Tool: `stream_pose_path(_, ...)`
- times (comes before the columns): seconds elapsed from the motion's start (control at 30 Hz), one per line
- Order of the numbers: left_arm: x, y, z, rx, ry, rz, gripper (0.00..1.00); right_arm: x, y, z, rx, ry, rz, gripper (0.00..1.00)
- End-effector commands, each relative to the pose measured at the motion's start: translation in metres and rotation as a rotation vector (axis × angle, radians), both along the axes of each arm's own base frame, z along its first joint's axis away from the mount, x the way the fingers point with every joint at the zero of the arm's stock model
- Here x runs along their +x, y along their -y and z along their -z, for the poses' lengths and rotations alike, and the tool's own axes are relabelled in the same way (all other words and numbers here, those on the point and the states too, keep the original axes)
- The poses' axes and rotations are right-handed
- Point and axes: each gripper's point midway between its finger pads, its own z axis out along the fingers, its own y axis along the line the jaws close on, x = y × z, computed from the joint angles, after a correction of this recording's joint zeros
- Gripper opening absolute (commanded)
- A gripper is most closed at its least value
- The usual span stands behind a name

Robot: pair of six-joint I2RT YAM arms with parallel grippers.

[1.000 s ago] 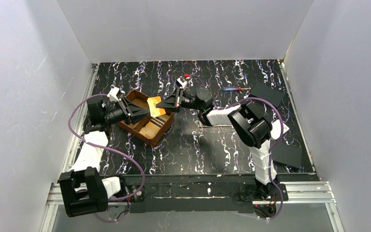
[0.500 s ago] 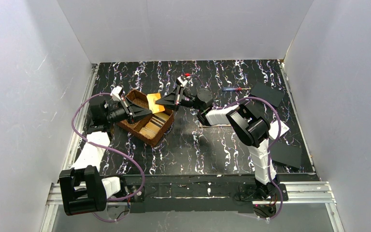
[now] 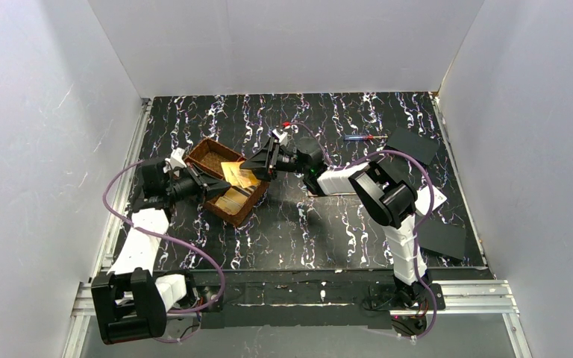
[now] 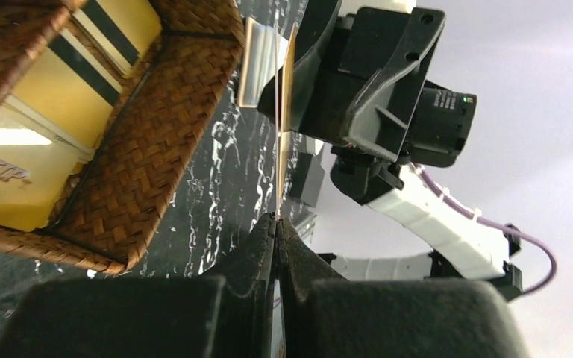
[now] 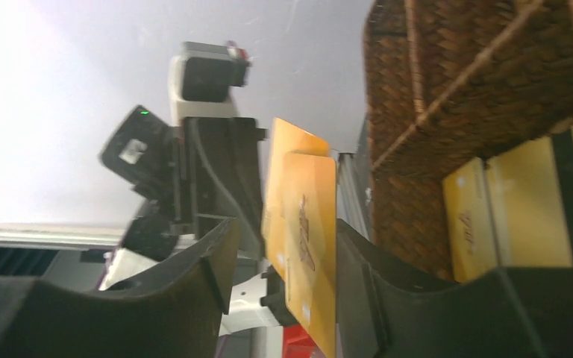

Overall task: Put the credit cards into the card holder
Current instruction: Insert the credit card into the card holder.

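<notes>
White walls box in a black marbled table [image 3: 343, 231], where both arms meet over a brown woven tray [image 3: 209, 158] left of centre. Black plates [image 3: 412, 143] lie well apart along the right side. Over the tray, the left gripper [image 4: 277, 222] is pressed tight on the edge of two gold credit cards [image 5: 306, 209] held on edge. The right gripper [image 5: 283, 227] faces it, fingers [image 5: 209, 276] spread to either side of the pair. Stacked cards [image 4: 37, 112] fill the tray's near compartment, and a pen [image 3: 359, 138] lies farther back

gold card [image 3: 236, 174] | moved nearer over tray [image 3: 233, 217] | left arm [image 3: 148, 227] moved down
</notes>
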Motion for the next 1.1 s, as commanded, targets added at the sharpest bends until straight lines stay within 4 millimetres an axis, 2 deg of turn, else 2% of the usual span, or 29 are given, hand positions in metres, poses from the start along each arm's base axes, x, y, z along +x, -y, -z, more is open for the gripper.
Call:
stream_pose_path(0.0, -0.009, -0.015, 0.01, 0.185, -0.061, 0.015, 0.0, 0.001, 0.005, -0.003, -0.076, 0.083, 0.022, 0.58)
stream_pose_path(0.13, -0.01, -0.018, 0.018, 0.208, -0.092, 0.022, 0.0, 0.005, 0.001, 0.017, -0.182, 0.093, 0.019, 0.6)
stream_pose_path(0.27, -0.013, -0.032, 0.022, 0.328, -0.114, -0.014, 0.0, 0.01, -0.001, 0.028, -0.283, 0.13, 0.016, 0.62)
stream_pose_path(0.33, -0.016, -0.044, 0.02, 0.413, -0.109, -0.044, 0.0, 0.011, -0.003, 0.028, -0.312, 0.145, 0.012, 0.62)
stream_pose_path(0.47, -0.015, -0.059, -0.001, 0.507, -0.026, -0.122, 0.0, 0.01, -0.011, 0.028, -0.338, 0.17, -0.009, 0.64)
stream_pose_path(0.53, -0.011, -0.049, -0.014, 0.455, 0.037, -0.102, 0.0, 0.007, -0.008, 0.025, -0.354, 0.193, -0.023, 0.64)
stream_pose_path(0.63, -0.006, -0.021, -0.036, 0.266, 0.131, -0.017, 0.0, -0.003, 0.013, 0.012, -0.337, 0.301, -0.069, 0.65)
stream_pose_path(0.73, 0.0, -0.005, -0.053, 0.148, 0.212, 0.002, 0.0, -0.02, 0.039, -0.038, -0.057, 0.252, -0.082, 0.65)
stream_pose_path(0.83, 0.006, 0.008, -0.066, 0.068, 0.237, 0.01, 0.0, -0.037, 0.062, -0.066, 0.105, 0.207, -0.072, 0.66)
stream_pose_path(0.93, 0.008, 0.026, -0.074, 0.053, 0.255, 0.044, 0.0, -0.045, 0.078, -0.076, 0.137, 0.203, -0.021, 0.67)
stream_pose_path(1.07, 0.003, 0.051, -0.084, 0.05, 0.275, 0.091, 0.0, -0.04, 0.089, -0.08, 0.134, 0.222, 0.034, 0.68)
